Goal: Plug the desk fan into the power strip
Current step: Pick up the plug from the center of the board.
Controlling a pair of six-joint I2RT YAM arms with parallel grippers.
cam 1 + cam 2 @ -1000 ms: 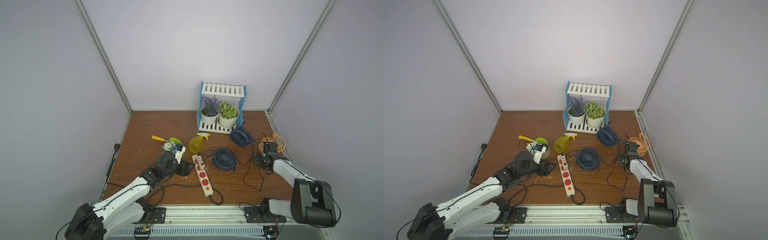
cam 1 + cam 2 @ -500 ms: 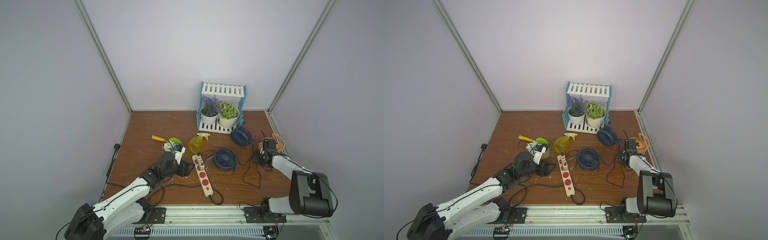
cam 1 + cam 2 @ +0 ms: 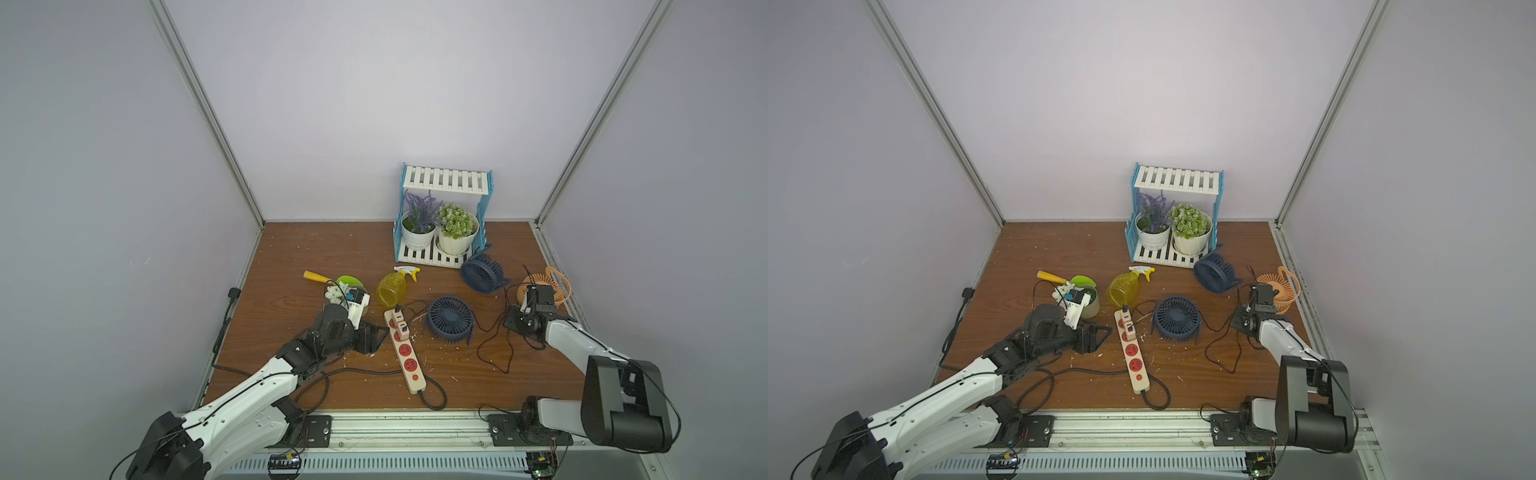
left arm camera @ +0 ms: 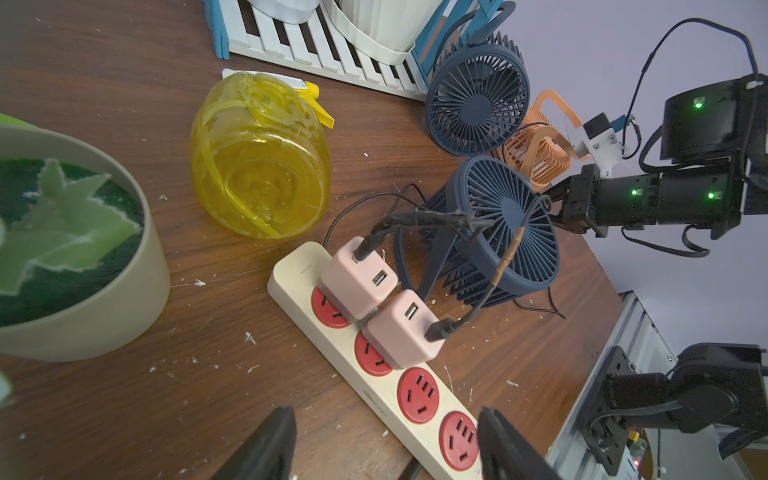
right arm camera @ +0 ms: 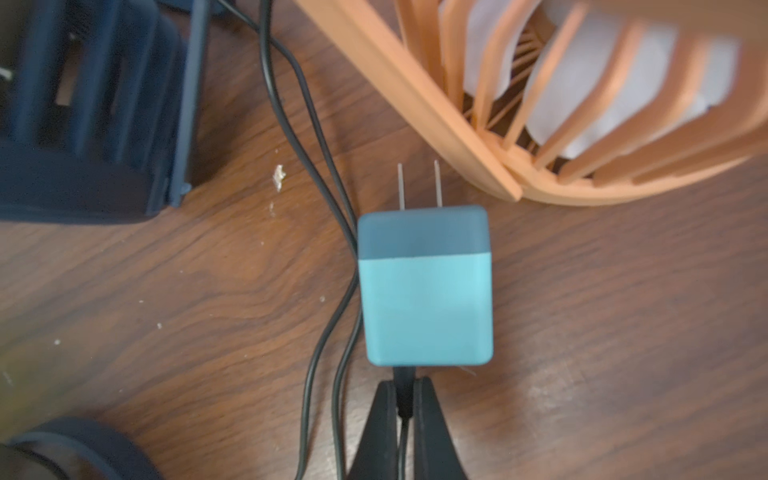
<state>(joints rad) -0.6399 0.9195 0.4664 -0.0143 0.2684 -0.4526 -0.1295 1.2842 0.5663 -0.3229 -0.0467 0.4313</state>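
1. The long cream-beige power strip with red-orange sockets lies on the brown wooden table, between the left gripper and the nearer navy-blue round fan.
2. Two pink cube adapters already fill the strip's two sockets farthest from our bases. The two sockets nearer us are free.
3. A teal cube adapter with two bare prongs lies flat on the table, well apart from the strip. It is just beside the orange ribbed fan, which we judge to be the one to connect.
4. The right gripper is pinched narrow on the thin black lead where it enters the adapter's back. The cube itself is not between the jaws.
5. The left gripper stands wide and empty, its fingers just left of the strip. We cannot tell whether it touches.
6. We judge the task to be at an early stage. Lifting the adapter, carrying it across, turning its prongs down and pressing it into a free socket all remain.
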